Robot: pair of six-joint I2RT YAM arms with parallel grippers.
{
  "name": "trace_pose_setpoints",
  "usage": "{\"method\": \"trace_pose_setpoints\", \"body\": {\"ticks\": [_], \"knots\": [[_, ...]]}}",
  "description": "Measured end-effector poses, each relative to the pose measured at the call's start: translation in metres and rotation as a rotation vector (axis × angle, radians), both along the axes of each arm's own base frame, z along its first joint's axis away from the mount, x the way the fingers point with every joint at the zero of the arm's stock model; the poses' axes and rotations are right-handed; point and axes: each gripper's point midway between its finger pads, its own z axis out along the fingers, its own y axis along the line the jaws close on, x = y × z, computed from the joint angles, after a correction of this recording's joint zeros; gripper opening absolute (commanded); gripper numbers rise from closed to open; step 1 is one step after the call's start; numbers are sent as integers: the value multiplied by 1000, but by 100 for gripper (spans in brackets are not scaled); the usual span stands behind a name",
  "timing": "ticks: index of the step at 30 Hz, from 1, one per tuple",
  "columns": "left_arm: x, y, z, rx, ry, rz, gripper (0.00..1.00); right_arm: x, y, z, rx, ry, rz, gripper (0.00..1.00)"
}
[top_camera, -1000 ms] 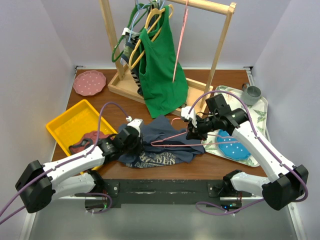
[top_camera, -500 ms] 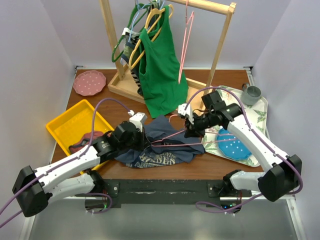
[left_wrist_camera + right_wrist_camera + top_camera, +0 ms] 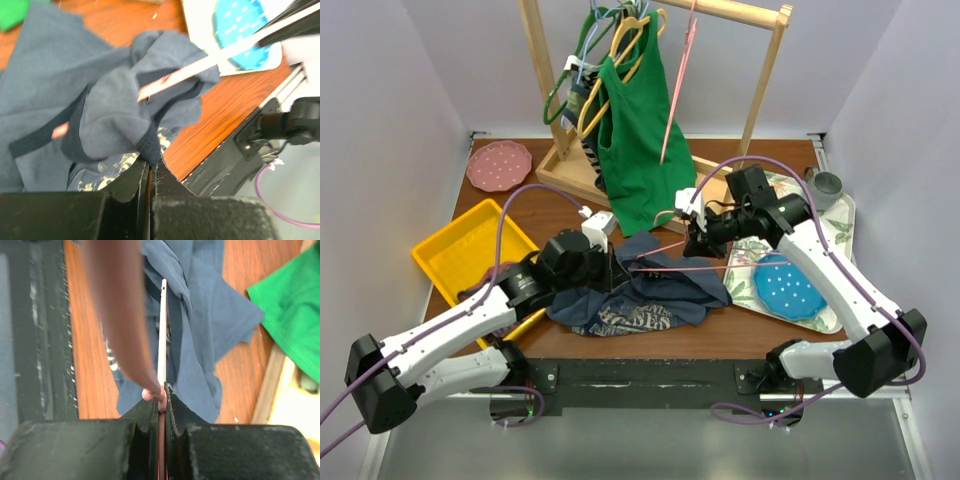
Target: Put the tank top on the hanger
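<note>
We pinch a hem of the dark navy sleeveless tank top (image 3: 650,300), heaped on the brown table (image 3: 545,205), in our closed left gripper (image 3: 150,162). Our right gripper (image 3: 162,395) clamps the thin pink wire hanger (image 3: 161,325), whose long axis points leftward into that bunched fabric.

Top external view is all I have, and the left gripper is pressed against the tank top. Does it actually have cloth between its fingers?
Observer: Yes. The left wrist view shows the left gripper shut on a dark hem of the tank top.
Operator: Is the hanger inside the cloth at all?
Observer: In that same view the hanger wire slips under a fold of fabric and shows again beyond it.
Operator: And the other arm's hold?
Observer: The right wrist view shows the right gripper shut on the thin pink wire, which runs straight out over the top.
</note>
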Motion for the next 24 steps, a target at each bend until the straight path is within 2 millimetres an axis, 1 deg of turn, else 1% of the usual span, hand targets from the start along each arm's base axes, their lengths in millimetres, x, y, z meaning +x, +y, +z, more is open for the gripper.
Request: {"method": "trace_pose_setpoints", "body": {"ticks": [2,8,12,13,14,16,17,20,22,24], "knots": [[3,-3,12,-18,-21,-4,0,-2,6,0,27,35,21,0],[10,-9,45,-66,-79,-1,0,-9,23,-14,78,159,87,0],[9,-19,54,-90,-84,-46,0,-9,31,-15,105,189,107,0],[9,-22,54,-91,-80,-57,4,-8,33,-13,111,192,112,0],[9,-23,54,-88,-80,-65,21,-6,35,-11,115,189,114,0],[9,-22,55,-63,-83,-76,43,1,39,1,124,170,125,0],[9,-20,56,-47,-89,-77,61,3,41,7,133,154,133,0],[13,-8,66,16,-137,-70,81,6,41,27,152,92,156,0],[14,1,76,52,-189,-71,87,1,39,35,162,63,170,0],[13,15,92,85,-277,-77,89,-5,36,42,168,39,183,0]]}}
